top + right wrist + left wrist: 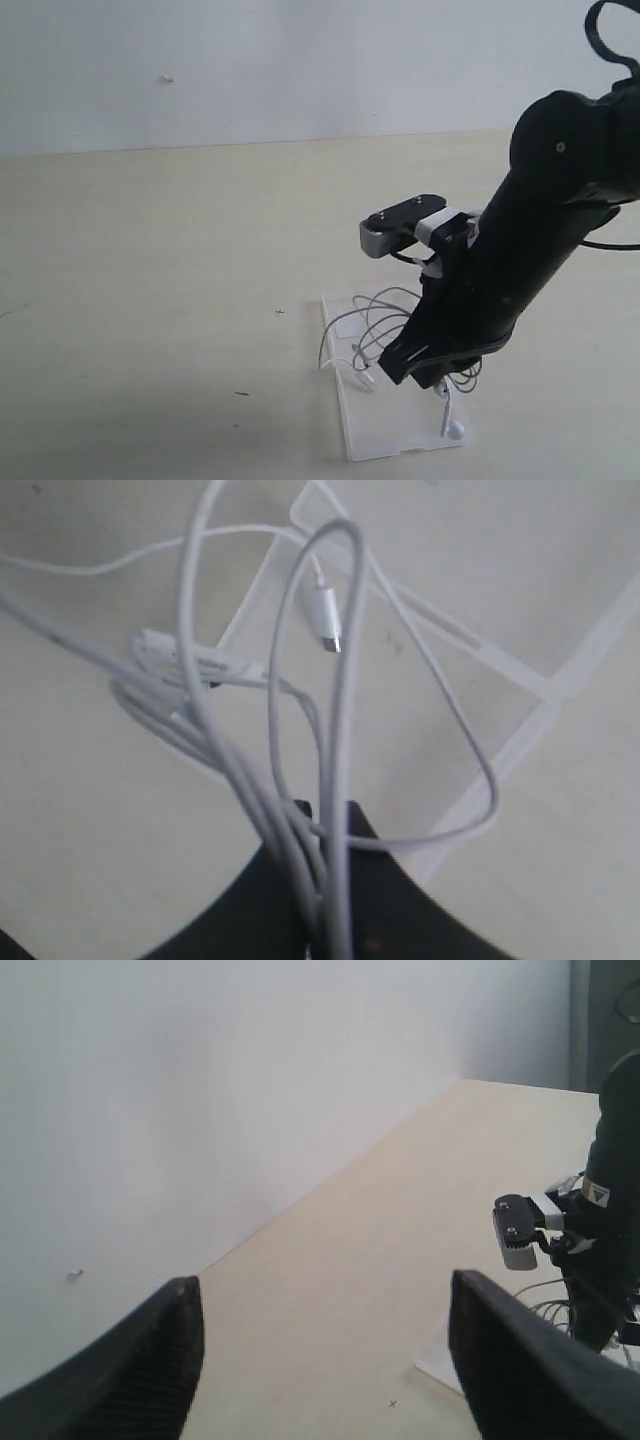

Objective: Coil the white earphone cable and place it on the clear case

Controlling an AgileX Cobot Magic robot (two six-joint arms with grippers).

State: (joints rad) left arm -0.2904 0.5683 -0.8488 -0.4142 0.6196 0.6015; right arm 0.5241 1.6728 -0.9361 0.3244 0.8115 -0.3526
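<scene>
Earphone cable (pixel 375 325) is bunched in loose loops over the clear case (pixel 390 425), which lies flat on the pale table (pixel 150 300). We see the right claw (pixel 420 375) low over the case, and its wrist camera gives us the close look: the black fingers (pixel 370 880) are pinched together on several strands of the cable (pixel 342 730), with loops fanning out across the case (pixel 500 665). The plug (pixel 328 620) and the inline piece (pixel 190 660) rest among those loops. 1 earbud (pixel 455 430) sits near a corner of the case, another (pixel 365 380) beside the claw. Over to the left claw (pixel 320 1360): spread wide, holding nothing, well above the table.
</scene>
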